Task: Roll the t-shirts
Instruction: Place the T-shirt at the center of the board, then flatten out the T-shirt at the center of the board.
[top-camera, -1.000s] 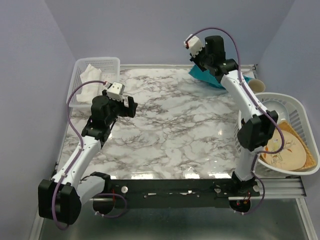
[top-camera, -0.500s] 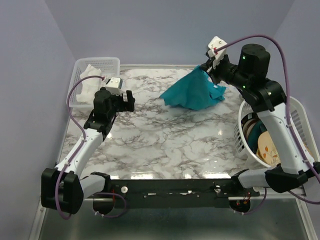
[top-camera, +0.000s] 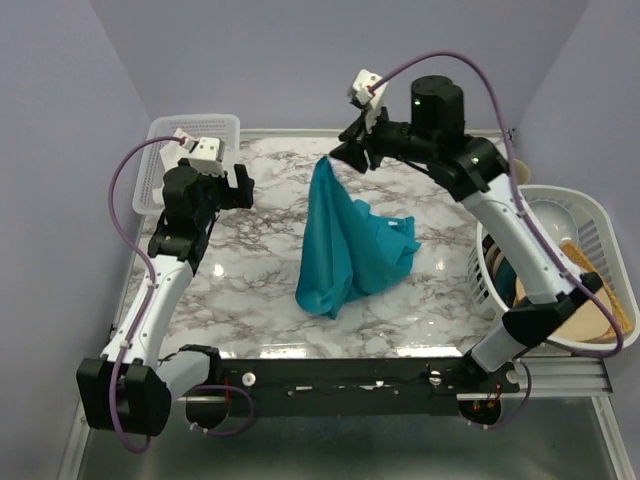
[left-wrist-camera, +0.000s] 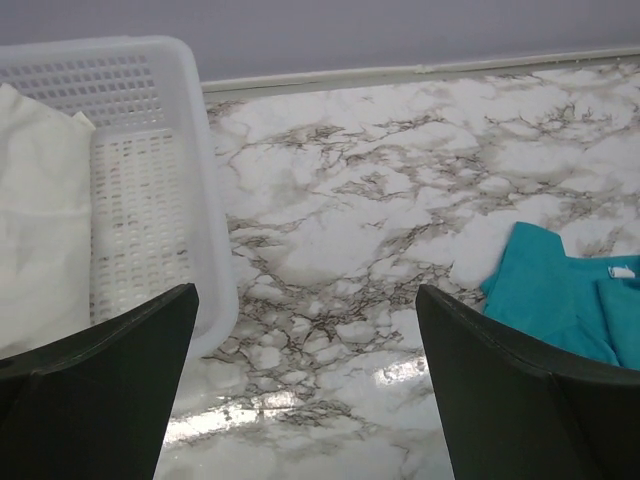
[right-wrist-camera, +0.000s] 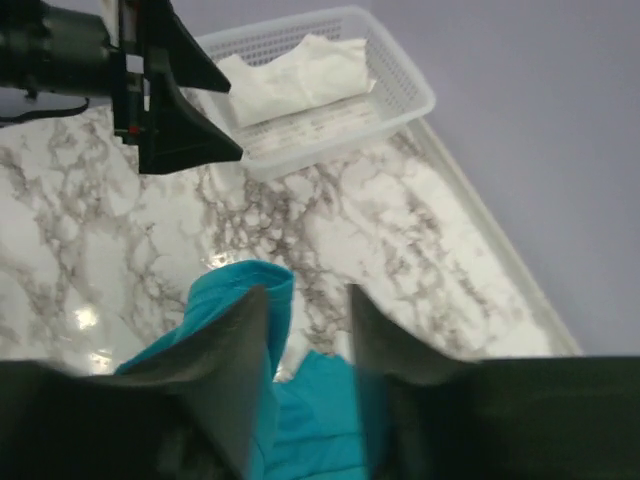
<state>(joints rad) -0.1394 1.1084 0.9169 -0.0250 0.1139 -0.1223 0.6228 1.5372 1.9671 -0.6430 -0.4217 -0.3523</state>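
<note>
A teal-blue t-shirt (top-camera: 345, 245) stretches from my right gripper (top-camera: 340, 158) down to the middle of the marble table (top-camera: 260, 300), its lower part bunched on the surface. In the right wrist view the jaws of the right gripper (right-wrist-camera: 306, 295) stand apart with marble showing between them. A fold of the t-shirt (right-wrist-camera: 235, 290) is just beyond the left finger's tip. My left gripper (top-camera: 240, 188) hovers open at the back left, nothing between its fingers (left-wrist-camera: 520, 390). The t-shirt (left-wrist-camera: 560, 300) with its pale label shows at the right edge of the left wrist view.
A white mesh basket (top-camera: 222, 122) holding white cloth stands at the back left corner, close to the left gripper; its wall (left-wrist-camera: 200, 200) fills the left of the left wrist view. A white basket (top-camera: 590, 205) with plates and a dark-teal dish (top-camera: 505, 272) sits at the right.
The right arm swung the t-shirt from the back right toward the table's middle, and its jaws have parted. The shirt now hangs down to the surface. The left arm shifted back and left.
</note>
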